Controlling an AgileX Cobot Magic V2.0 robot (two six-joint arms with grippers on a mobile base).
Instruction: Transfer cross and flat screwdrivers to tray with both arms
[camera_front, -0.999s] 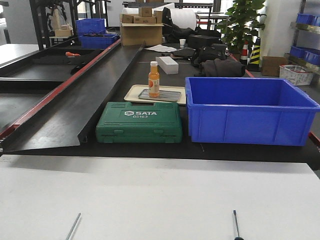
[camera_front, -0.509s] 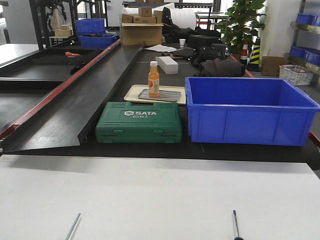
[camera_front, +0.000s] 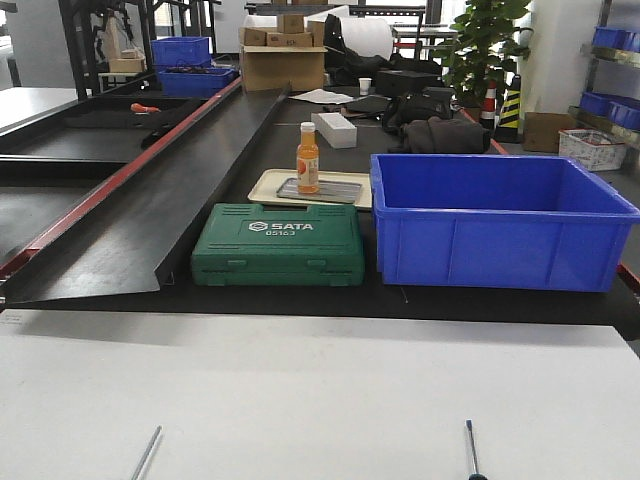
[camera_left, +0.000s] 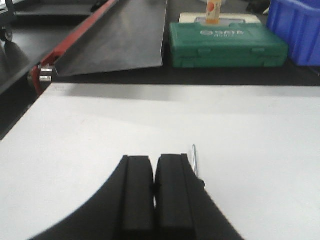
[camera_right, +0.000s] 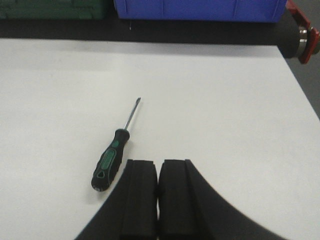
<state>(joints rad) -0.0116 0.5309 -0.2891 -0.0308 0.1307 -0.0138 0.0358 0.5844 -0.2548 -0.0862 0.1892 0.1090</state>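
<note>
On the white table (camera_front: 320, 390) lie the left screwdriver (camera_front: 147, 452) and the right screwdriver (camera_right: 111, 155), well apart.

L screwdriver (camera_front: 147, 453), R screwdriver (camera_front: 470, 450), white tbl (camera_front: 320, 390)

Wkshop: SATA toolcase (camera_front: 278, 245), blue crate (camera_front: 495, 225).

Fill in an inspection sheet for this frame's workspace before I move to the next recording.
Surface: white table, flat.
Job's things: left screwdriver lies beside left pincer, right screwdriver ahead-left of right pincer, neither held; grey tray sits in beige tray, orange bottle standing on it.
Clutter: green case, blue crate.
Pincers: both shut, empty.
Cables: nothing seen.
Surroundings: black ramp, cardboard boxes, plant.
</note>
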